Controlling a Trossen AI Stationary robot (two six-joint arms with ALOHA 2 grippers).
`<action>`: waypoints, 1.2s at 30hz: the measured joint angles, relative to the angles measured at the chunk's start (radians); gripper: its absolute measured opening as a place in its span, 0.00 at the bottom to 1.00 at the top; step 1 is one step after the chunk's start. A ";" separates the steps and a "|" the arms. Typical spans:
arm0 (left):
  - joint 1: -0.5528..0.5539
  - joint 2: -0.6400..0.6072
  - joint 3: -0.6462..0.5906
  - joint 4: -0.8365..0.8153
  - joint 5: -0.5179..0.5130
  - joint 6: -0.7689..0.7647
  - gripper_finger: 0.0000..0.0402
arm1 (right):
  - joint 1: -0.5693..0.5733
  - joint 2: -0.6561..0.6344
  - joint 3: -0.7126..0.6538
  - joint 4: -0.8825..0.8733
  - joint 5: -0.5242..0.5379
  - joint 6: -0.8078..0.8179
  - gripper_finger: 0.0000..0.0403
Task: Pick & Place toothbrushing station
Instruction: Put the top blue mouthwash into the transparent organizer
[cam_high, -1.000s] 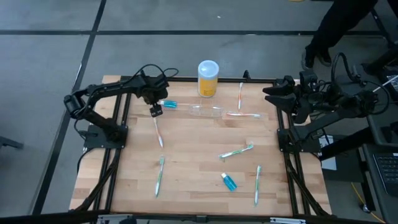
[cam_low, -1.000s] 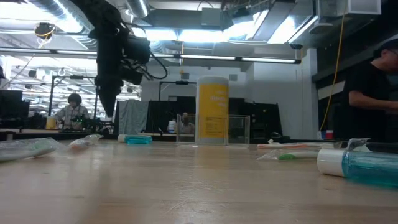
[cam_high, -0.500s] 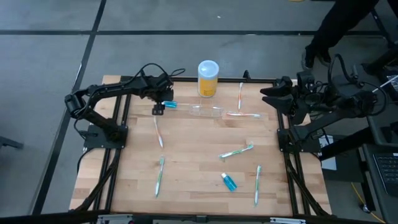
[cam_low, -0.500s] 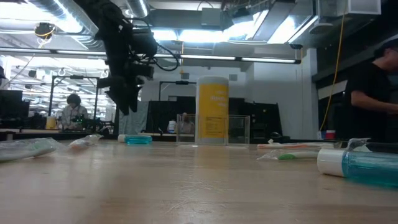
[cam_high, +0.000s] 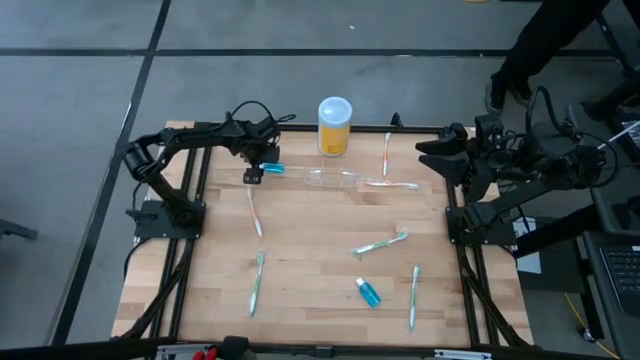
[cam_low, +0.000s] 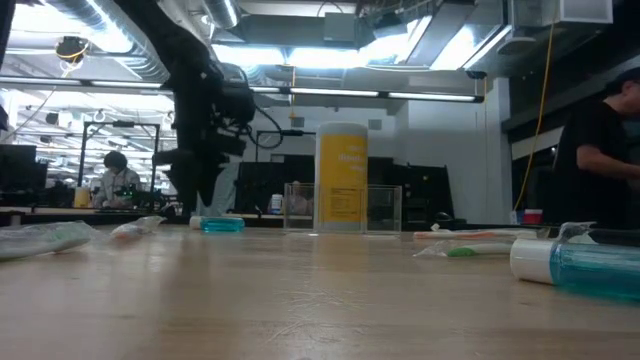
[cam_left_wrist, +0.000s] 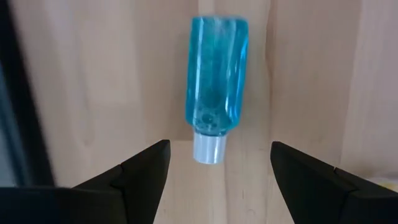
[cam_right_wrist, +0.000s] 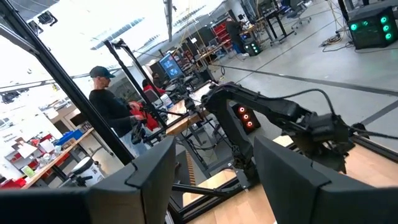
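**Left claw lowered over blue bottle; clear holder untouched**

The left claw (cam_high: 254, 176) is seen near the bench's far left corner, its fingers spread wide, nothing held. In the left wrist view a small blue bottle (cam_left_wrist: 216, 87) with a silver cap lies on the wood between and just beyond the fingertips, cap end toward the claw. Over the last second the left arm has been turned and brought down; in the low view it now hangs just above the bottle.

The toothbrushing station (cam_high: 331, 178), a clear plastic holder, stands on the bench (cam_high: 310, 260) just in front of the yellow white-lidded container (cam_high: 334, 126), apart from both claws and unmoved.

The right claw (cam_high: 424, 155) is held raised at the far right edge, spread and empty; it has been kept almost still.

It is judged that the blue bottle is about to be grasped, presumably for placing at the holder. No item has yet been placed.
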 joint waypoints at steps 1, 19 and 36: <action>0.002 0.013 0.000 0.000 0.000 0.002 0.69 | 0.000 0.000 0.000 0.000 0.000 0.002 0.55; 0.046 0.079 0.000 0.021 0.022 -0.023 0.30 | 0.039 0.000 0.000 0.026 0.026 0.020 0.55; 0.090 -0.143 -0.002 -0.141 0.237 -0.213 0.01 | 0.039 0.035 0.000 0.045 0.018 -0.035 0.55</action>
